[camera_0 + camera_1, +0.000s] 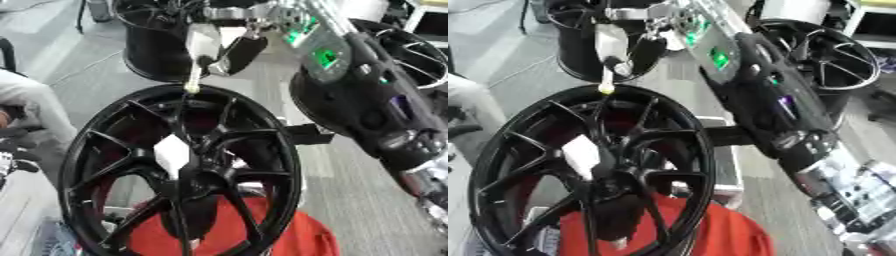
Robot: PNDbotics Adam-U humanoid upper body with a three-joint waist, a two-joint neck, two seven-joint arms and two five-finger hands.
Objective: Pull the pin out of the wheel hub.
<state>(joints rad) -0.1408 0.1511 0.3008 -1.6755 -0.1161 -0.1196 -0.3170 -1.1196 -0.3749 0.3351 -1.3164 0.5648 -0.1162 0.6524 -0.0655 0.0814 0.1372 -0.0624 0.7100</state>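
Right hand (223, 52) pinches pale pin (193, 80) above wheel hub (188, 170); spare wheels (162, 45) behind.

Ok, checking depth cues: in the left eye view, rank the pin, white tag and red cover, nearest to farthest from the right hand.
1. pin, at the right hand, rim top.
2. white tag, hub centre.
3. red cover, bottom.

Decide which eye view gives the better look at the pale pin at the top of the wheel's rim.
The right eye view: the pin hangs from the right hand and ends in a clear yellowish tip at the wheel's rim. In the left eye view it looks similar, but its tip is fainter.
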